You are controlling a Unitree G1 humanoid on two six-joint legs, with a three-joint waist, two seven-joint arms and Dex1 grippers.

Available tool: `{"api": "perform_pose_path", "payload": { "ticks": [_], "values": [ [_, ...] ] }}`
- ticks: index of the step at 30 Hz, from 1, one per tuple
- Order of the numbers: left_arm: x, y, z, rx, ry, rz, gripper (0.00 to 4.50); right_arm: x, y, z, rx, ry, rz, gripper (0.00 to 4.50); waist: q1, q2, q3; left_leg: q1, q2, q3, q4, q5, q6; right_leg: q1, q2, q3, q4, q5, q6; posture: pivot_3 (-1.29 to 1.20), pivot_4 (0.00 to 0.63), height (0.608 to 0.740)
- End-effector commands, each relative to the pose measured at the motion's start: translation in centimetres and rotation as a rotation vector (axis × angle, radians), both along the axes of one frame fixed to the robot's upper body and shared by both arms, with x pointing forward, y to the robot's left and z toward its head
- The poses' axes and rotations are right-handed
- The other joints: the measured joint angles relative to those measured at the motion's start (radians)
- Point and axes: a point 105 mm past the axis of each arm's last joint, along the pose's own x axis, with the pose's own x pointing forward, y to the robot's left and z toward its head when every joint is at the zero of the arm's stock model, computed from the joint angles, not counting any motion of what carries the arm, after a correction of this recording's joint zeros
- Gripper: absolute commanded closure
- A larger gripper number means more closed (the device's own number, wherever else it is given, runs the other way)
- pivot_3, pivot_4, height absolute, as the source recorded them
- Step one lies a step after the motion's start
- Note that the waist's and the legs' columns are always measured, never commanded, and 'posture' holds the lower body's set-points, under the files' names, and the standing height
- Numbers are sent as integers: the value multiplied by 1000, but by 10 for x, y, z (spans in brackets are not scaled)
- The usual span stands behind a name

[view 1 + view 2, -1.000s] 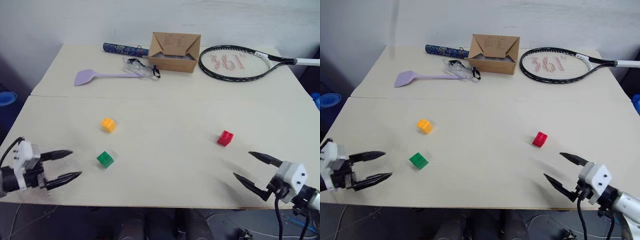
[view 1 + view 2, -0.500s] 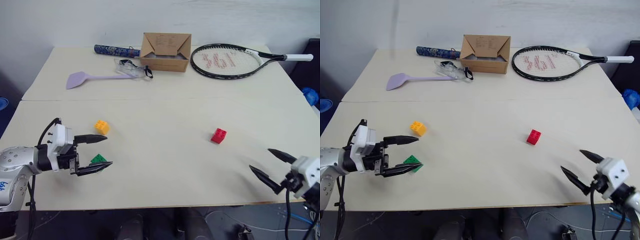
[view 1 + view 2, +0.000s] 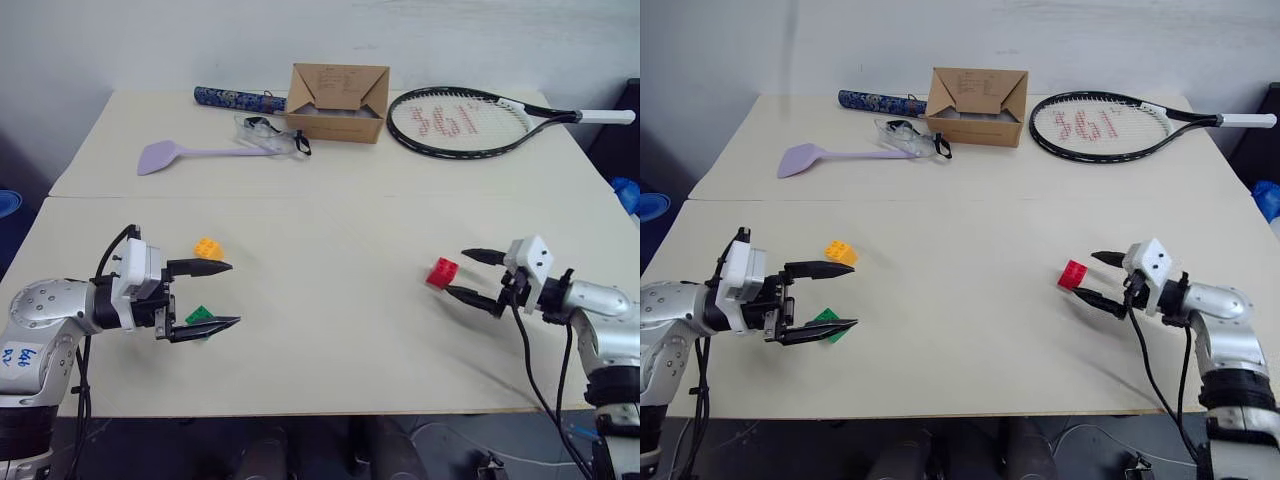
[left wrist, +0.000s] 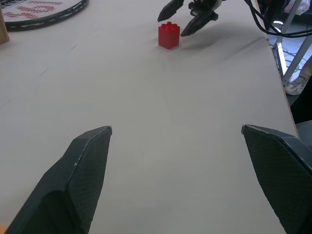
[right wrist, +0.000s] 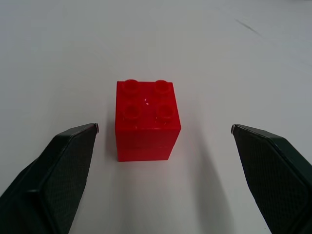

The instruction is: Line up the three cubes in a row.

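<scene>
Pale tabletop [image 3: 330, 200] against a white wall [image 3: 150, 40]; left tool [image 3: 215, 295] and right tool [image 3: 462, 273], lower frame, both spread open, empty.

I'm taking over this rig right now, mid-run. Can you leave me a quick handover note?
Left claw: open, empty, beside the green cube, yellow-orange cube just beyond.
Right claw: open, empty, fingers either side of the red cube, not touching.
All three cubes sit on the table: red far off to the right.
Done: nothing lined up.
Left: grasp red, probably bring it toward the others, form the row.
</scene>
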Motion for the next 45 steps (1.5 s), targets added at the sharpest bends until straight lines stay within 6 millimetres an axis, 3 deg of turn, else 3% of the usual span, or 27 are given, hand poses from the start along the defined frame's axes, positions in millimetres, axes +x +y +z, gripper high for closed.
{"api": "perform_pose_path", "payload": {
  "ticks": [1,3,9,14,16,18,20,25,29,33,38,42,45],
  "values": [
    [-4,0,4,18,-20,-14,0,5,6,3,-9,-15,49,396,-3,0,0,0,0,0,0,0,0,0,0,0,0,0,0,0,150,740],
    [-5,1,4,21,-17,-15,0,7,9,2,-17,-13,73,882,-4,0,0,0,0,0,0,0,0,0,0,0,0,0,0,0,150,740],
    [-8,0,2,29,-3,-30,0,10,16,2,-22,-37,111,2963,-4,0,0,0,0,0,0,0,0,0,0,0,0,0,0,0,150,740],
    [-6,0,3,27,-1,-36,0,2,44,18,-38,-83,279,3032,-4,0,0,0,0,0,0,0,-1,0,0,0,1,0,0,0,150,740],
    [-7,0,1,27,2,-32,0,-7,70,23,-53,-60,401,3032,-5,0,0,0,0,0,0,0,-1,0,0,0,1,0,0,0,150,740],
    [-9,1,-3,31,11,-29,0,-18,96,22,-85,-17,518,3032,-7,1,0,0,1,0,0,0,-1,0,0,0,1,0,0,0,150,740],
    [-10,0,-8,43,16,-34,0,-24,109,13,-131,36,563,3032,-5,0,0,0,2,0,0,0,-2,-1,1,0,1,0,0,0,150,740],
    [-12,-6,-12,49,9,-54,0,-20,117,-8,-238,58,599,3032,3,0,0,-1,-1,-2,1,0,-1,0,-1,-1,1,0,0,0,150,740],
    [-15,-9,-11,24,12,-47,0,-19,124,-13,-217,64,640,3032,-4,0,0,-1,0,-2,2,0,-1,0,-1,-1,1,0,0,0,150,740],
    [-17,0,-18,95,2,-30,0,-16,128,-10,-193,12,685,3032,-9,0,0,-1,0,-2,2,0,-1,0,0,-1,1,0,0,0,150,740],
    [-13,7,-14,51,-7,44,0,-7,129,9,-138,-103,672,1393,-8,0,0,-1,1,-2,2,0,-2,0,0,-1,1,0,0,0,150,740],
    [-16,24,-14,49,5,124,0,-13,117,24,-114,-151,666,18,-5,0,0,-1,1,-2,2,0,-1,0,0,-1,1,0,0,0,150,740],
    [-18,45,-6,3,-6,241,0,-18,98,34,-116,-191,608,18,-3,0,0,-2,1,-3,2,0,-1,0,-1,-2,0,0,0,0,150,740]
  ]
}}
